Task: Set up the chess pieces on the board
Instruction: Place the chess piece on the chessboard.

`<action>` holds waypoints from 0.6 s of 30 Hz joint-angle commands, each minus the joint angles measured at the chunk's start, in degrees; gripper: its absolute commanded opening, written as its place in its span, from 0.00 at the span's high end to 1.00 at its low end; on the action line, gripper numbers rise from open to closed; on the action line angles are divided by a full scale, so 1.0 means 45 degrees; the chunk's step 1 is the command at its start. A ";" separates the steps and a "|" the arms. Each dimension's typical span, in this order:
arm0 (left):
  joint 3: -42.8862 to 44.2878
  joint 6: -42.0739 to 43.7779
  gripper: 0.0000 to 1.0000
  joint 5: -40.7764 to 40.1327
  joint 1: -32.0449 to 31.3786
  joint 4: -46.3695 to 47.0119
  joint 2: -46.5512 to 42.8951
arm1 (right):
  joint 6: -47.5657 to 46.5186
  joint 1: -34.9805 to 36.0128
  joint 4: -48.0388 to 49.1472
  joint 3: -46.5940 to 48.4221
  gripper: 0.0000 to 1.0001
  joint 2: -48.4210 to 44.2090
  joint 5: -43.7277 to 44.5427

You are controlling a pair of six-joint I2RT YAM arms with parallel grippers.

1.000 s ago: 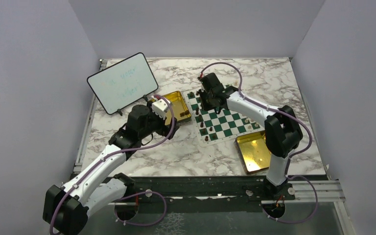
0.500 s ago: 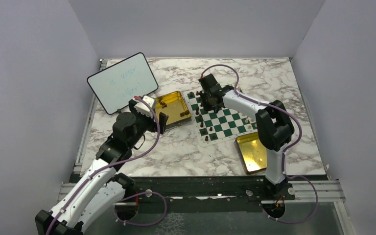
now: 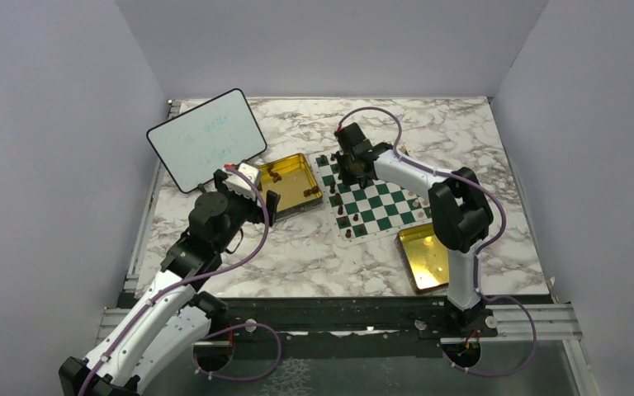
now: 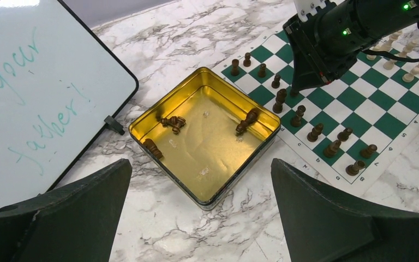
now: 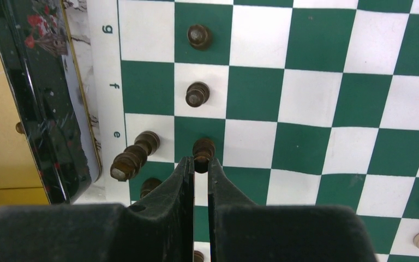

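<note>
The green and white board (image 3: 380, 206) lies at the table's middle right. Dark brown chess pieces (image 4: 279, 101) stand along its left side, and cream ones (image 4: 414, 73) along its right side. My right gripper (image 3: 351, 169) hangs over the board's far left corner. In the right wrist view this right gripper (image 5: 201, 162) is shut on a dark brown pawn (image 5: 203, 148) at its fingertips, beside a taller dark piece (image 5: 133, 155). My left gripper (image 4: 201, 164) is open and holds nothing. It hovers near the gold tin (image 4: 142, 117), which holds a few lying dark pieces (image 4: 172, 123).
A whiteboard (image 3: 206, 139) with green writing leans at the back left. The gold tin (image 3: 293, 183) sits between it and the board (image 5: 305, 98). A second gold tin (image 3: 425, 256) lies near the board's front right corner. The tin's dark side (image 5: 43, 109) borders the board's left edge.
My left arm has risen a little beside the gold tin, with its gripper open. My right gripper has stayed over the board's far left, shut, and its elbow has shifted left.
</note>
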 commanded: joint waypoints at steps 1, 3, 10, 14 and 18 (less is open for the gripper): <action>-0.0042 0.0144 0.01 -0.0298 -0.0028 0.0233 -0.0256 | 0.0116 -0.0041 -0.0174 0.0607 0.96 0.0457 0.0037; -0.0026 0.0187 0.01 -0.0324 -0.0028 0.0181 -0.0260 | 0.0147 -0.0052 -0.0265 0.0758 0.96 0.0556 -0.0013; -0.0049 0.0239 0.01 -0.0375 -0.0028 0.0172 -0.0318 | 0.0209 -0.0045 -0.0667 0.1010 0.96 0.0864 -0.0167; -0.0049 0.0202 0.01 -0.0341 -0.0028 0.0160 -0.0288 | 0.0325 -0.0044 -0.0915 0.1106 0.95 0.0925 -0.0255; -0.0062 0.0208 0.01 -0.0327 -0.0028 0.0167 -0.0292 | 0.0350 -0.0036 -0.1013 0.1179 0.95 0.1063 -0.0466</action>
